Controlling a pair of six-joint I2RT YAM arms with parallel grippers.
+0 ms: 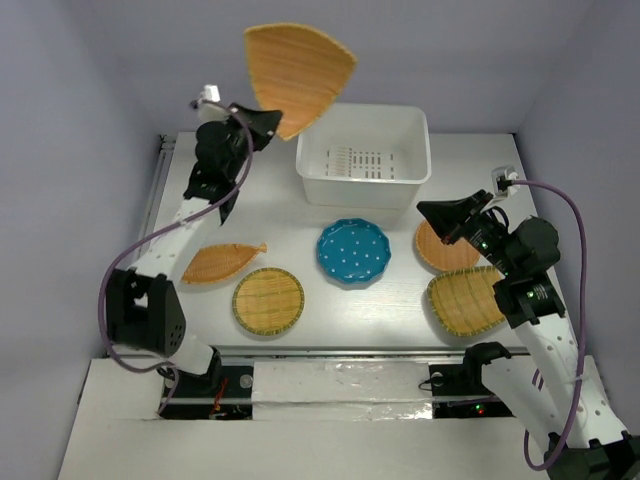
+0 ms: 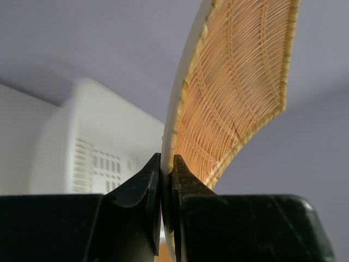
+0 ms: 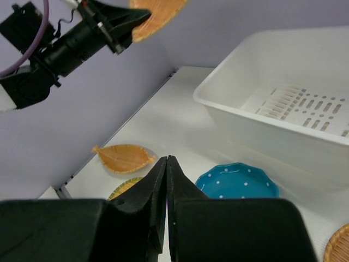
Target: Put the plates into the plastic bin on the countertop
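Woven fan-shaped plate (image 1: 298, 72) clamped by its narrow end in left claw (image 2: 166, 161), jaws closed down onto the rim, nothing else between them. Held edge-on, lifted well clear of the counter (image 1: 290, 215), broad curved edge pointing up and away from the claw.

From that claw, plastic bin (image 1: 362, 190) down and to the right, just beside. Long axis of the bin along the far edge of the counter, near its middle. Left arm judged the nearer one, at the bin's left wall. Next move as judged: carry across over the rim, tip flat, release. Risk: wide fan edge catching the wall.

Right claw (image 3: 167, 159) closed on itself, gripping nothing, hovering over the right side of the counter.

Bin contents: none visible, slotted bottom bare.

On the counter:
- teal dotted plate (image 1: 353, 251), mid-counter, just in front of the bin
- oblong woven plate (image 1: 222, 263), toward the left edge
- round woven plate (image 1: 268, 300), by the near edge, left of centre
- small round woven plate (image 1: 445, 252) and larger woven plate (image 1: 465, 300), by the right edge; touching or overlapping, not resolvable under the right arm
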